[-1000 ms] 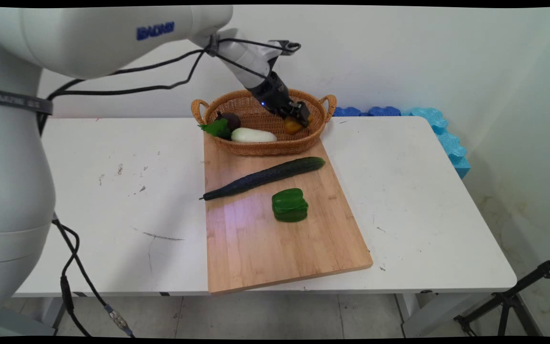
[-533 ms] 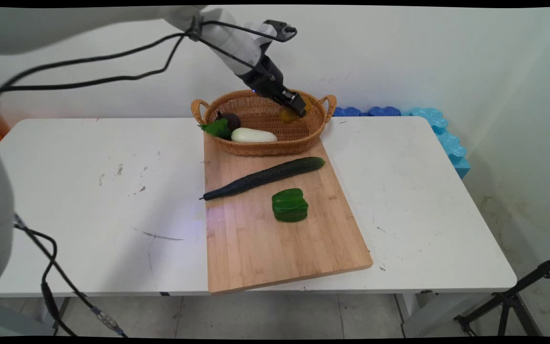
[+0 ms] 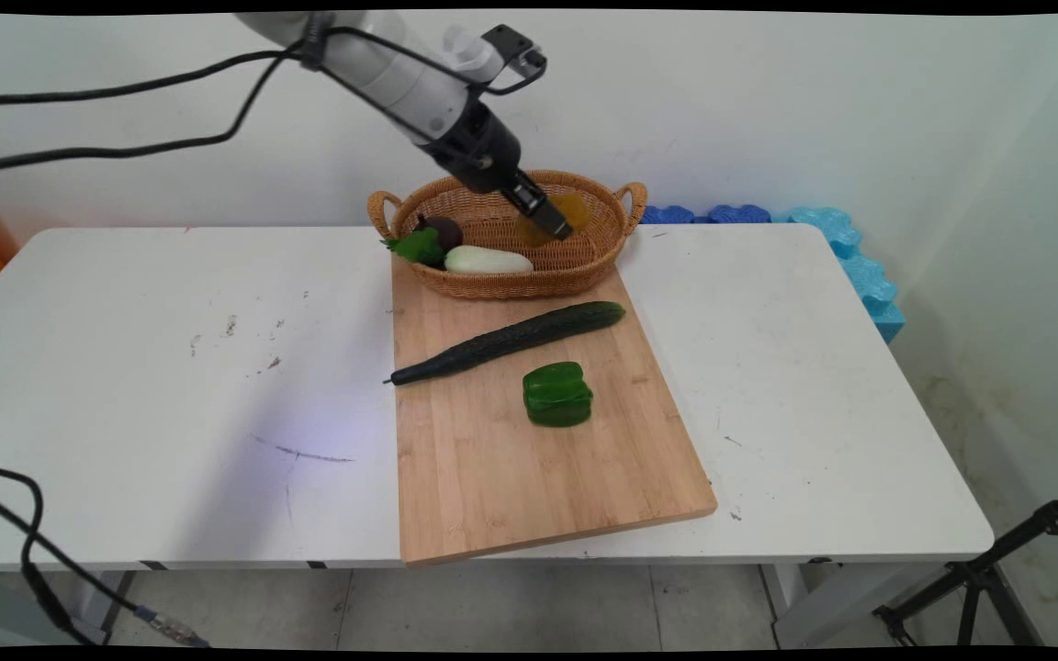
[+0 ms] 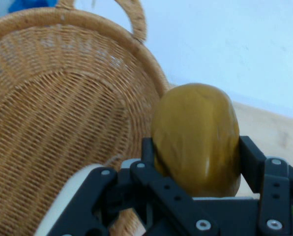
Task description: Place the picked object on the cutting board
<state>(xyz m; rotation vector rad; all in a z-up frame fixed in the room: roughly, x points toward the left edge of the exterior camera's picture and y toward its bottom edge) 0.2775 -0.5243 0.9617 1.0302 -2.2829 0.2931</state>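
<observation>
My gripper (image 3: 549, 218) is shut on a smooth yellow-brown fruit, a mango by its look (image 3: 569, 210), and holds it in the air just above the right half of the wicker basket (image 3: 501, 278). In the hand view the mango (image 4: 198, 135) sits clamped between the two black fingers (image 4: 252, 160), with the basket's woven wall (image 4: 53, 128) to its left. Inside the basket lie a white eggplant (image 3: 487, 261), a dark purple fruit (image 3: 444, 228) and a green leafy piece (image 3: 417, 245).
The basket stands on the far end of a wooden cutting board (image 3: 529, 459). A long dark cucumber (image 3: 511, 341) and a green bell pepper (image 3: 557, 394) lie on the board. Blue foam blocks (image 3: 846, 252) line the table's far right edge.
The gripper has risen out of the basket with the mango in its fingers and swung slightly left. The arm's big link has left the picture.
</observation>
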